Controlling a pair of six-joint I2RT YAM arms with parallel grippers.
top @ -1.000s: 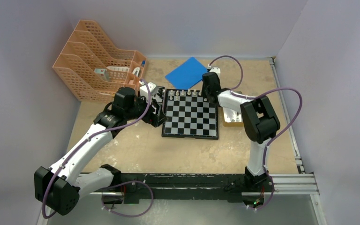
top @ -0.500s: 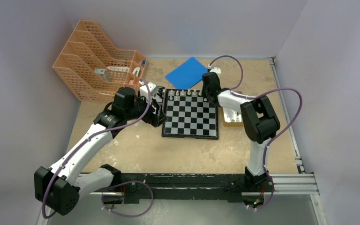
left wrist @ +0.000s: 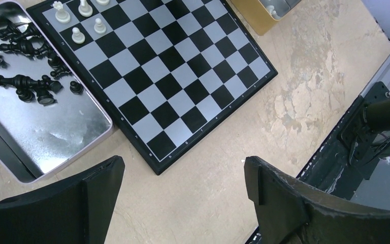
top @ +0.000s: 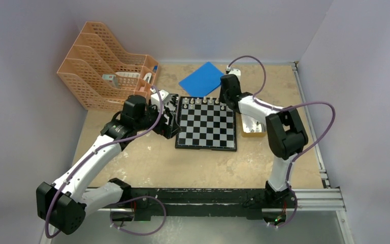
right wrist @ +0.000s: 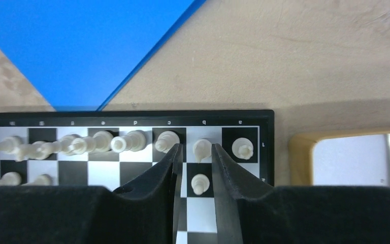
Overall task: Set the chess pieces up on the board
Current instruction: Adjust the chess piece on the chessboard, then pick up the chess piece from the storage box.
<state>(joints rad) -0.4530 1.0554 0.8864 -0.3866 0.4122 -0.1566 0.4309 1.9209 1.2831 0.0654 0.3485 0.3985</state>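
The board [top: 206,124] lies mid-table, with white chess pieces [top: 203,101] along its far edge. In the right wrist view my right gripper [right wrist: 195,148] stands narrowly open over the board's back row near its far right corner. A white back-row piece [right wrist: 201,148] sits between its tips with thin gaps either side, and a white pawn [right wrist: 199,184] stands free further in between the fingers. My left gripper [left wrist: 183,178] hangs wide open and empty over bare table by the board's [left wrist: 167,76] corner. Black pieces [left wrist: 20,81] lie loose in a silver tin [left wrist: 66,132].
A blue sheet [top: 201,80] lies behind the board. An orange file rack [top: 106,66] stands at the back left. A yellow-rimmed tray [top: 251,127] sits against the board's right side. A metal rail [top: 310,198] runs along the near edge.
My right gripper's jaws have parted a little and its wrist has drawn back slightly from the board's far right corner. The left arm has not moved.
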